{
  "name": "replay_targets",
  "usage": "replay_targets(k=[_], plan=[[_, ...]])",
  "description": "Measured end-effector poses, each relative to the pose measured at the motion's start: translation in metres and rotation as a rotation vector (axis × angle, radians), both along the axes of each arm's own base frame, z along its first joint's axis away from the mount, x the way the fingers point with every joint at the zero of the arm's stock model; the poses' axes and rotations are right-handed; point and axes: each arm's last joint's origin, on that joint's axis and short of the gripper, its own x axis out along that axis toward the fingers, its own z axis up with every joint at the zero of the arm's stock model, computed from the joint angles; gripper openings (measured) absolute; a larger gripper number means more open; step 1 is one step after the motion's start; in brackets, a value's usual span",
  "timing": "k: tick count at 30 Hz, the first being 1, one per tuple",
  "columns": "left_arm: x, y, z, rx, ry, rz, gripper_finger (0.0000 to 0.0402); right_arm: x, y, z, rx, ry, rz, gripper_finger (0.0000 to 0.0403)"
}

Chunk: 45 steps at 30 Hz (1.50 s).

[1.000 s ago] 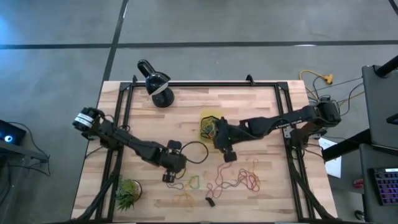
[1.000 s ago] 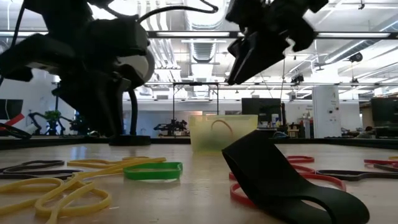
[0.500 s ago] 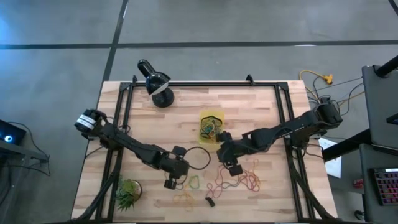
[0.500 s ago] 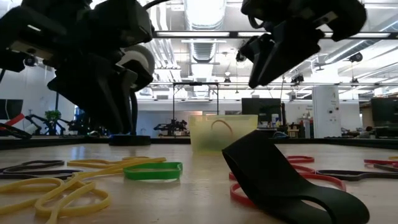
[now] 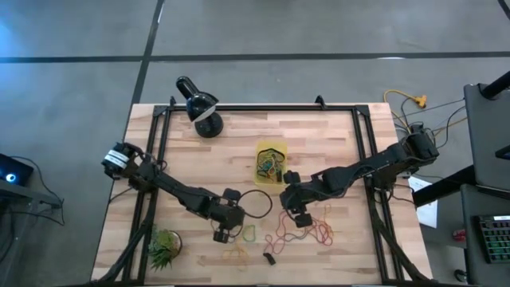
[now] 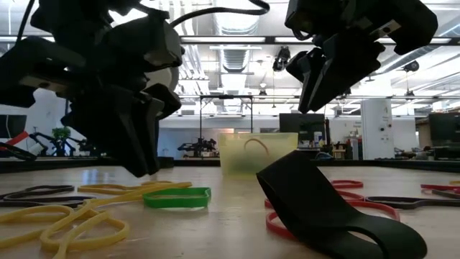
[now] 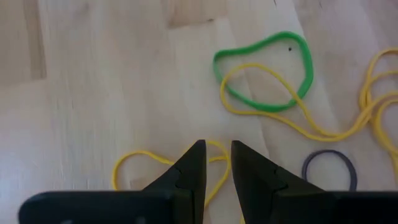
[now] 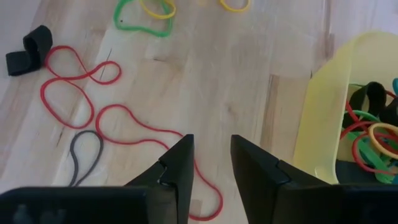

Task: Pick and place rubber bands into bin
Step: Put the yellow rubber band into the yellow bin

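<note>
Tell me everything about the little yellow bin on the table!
The bin is a small, shallow, bright yellow tub that looks like slightly see-through plastic, with a rectangular shape and rounded corners. It stands upright on the wooden table, near the middle. Inside lie several rubber bands in red, green, yellow and black, tangled together. In the low view one band shows through its wall. Nothing holds it; the right gripper hangs close by, beside it, not touching.

Pale matt wooden table point(image 5: 335, 143), translucent yellow plastic bin point(image 5: 272, 149), rubber bands point(image 5: 312, 232).
</note>
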Motion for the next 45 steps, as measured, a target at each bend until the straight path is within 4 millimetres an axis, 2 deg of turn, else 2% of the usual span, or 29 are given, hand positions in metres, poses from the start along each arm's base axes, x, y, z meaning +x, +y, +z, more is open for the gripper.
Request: replay_targets(k=[15,24,32,37,45], plan=[[0.001,0.000,0.000,-0.003,-0.013,-0.006,0.0059,0.001,0.000,0.000,0.002,-0.011,0.003,0.0097],[0.007,-0.005,-0.018,-0.028,0.010,-0.022,0.0059,0.000,0.001,-0.001,0.004,-0.007,0.004,0.0088],[0.006,-0.004,-0.011,-0.018,0.006,-0.034,0.0059,-0.001,0.002,-0.002,0.006,-0.003,0.004,0.0090],[0.004,-0.004,0.004,-0.020,-0.038,-0.041,0.0059,-0.001,0.002,-0.003,0.008,-0.005,0.002,0.0088],[-0.001,-0.001,-0.005,0.008,-0.001,-0.021,0.0059,-0.003,0.001,-0.007,0.008,-0.006,0.002,0.0083]])
